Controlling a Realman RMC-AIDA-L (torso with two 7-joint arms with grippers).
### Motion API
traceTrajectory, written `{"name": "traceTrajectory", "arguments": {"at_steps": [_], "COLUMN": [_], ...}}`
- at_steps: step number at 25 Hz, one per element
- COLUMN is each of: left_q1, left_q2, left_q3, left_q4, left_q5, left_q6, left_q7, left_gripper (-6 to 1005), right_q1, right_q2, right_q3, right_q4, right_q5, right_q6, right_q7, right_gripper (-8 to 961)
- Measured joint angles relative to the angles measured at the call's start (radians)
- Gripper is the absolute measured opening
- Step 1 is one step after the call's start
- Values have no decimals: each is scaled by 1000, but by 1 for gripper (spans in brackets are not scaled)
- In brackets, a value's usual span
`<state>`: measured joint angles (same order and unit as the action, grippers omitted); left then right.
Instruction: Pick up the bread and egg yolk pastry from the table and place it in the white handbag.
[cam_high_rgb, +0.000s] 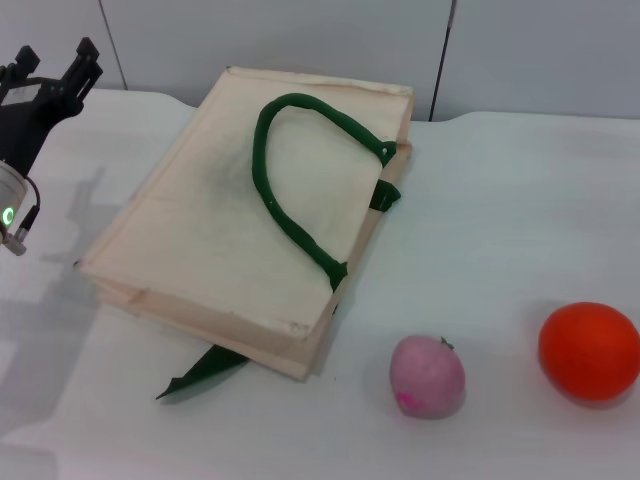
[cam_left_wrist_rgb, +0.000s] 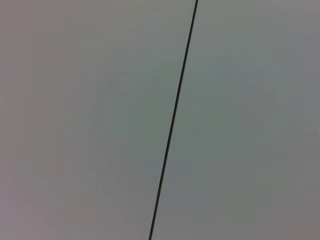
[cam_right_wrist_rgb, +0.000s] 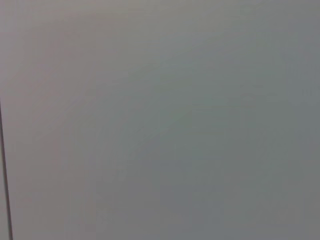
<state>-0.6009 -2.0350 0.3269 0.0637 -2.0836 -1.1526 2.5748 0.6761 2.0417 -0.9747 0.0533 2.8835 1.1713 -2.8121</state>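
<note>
The white handbag (cam_high_rgb: 235, 215) lies flat on the table in the head view, its dark green handle (cam_high_rgb: 290, 190) looped over its top side and a greyish smudge on the cloth. The bread and the egg yolk pastry are not visible in any view. My left gripper (cam_high_rgb: 55, 62) is raised at the far left, above the table and left of the bag, with its fingers apart and nothing between them. My right gripper is out of view. Both wrist views show only a grey wall panel with a dark seam (cam_left_wrist_rgb: 172, 120).
A pink round fruit (cam_high_rgb: 427, 376) lies on the white table (cam_high_rgb: 500, 200) in front of the bag's right corner. A bright orange ball (cam_high_rgb: 590, 351) lies at the right edge. A green strap end (cam_high_rgb: 205, 372) sticks out from under the bag.
</note>
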Motion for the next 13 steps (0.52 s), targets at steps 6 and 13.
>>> {"name": "traceTrajectory", "arguments": {"at_steps": [6, 13], "left_q1": [2, 1], "left_q2": [-1, -2], "left_q3": [1, 4], "left_q4": [1, 1], "left_q5": [-1, -1], "left_q6": [0, -7], "left_q7": [1, 7], "left_gripper": [852, 852], "right_q1": [-3, -5], "right_q2": [-1, 0], "right_q3": [1, 1], "right_q4": [4, 5], "right_q5": [-7, -10], "right_q6": [2, 5], "right_q7": [1, 9], "right_gripper": [884, 884]}}
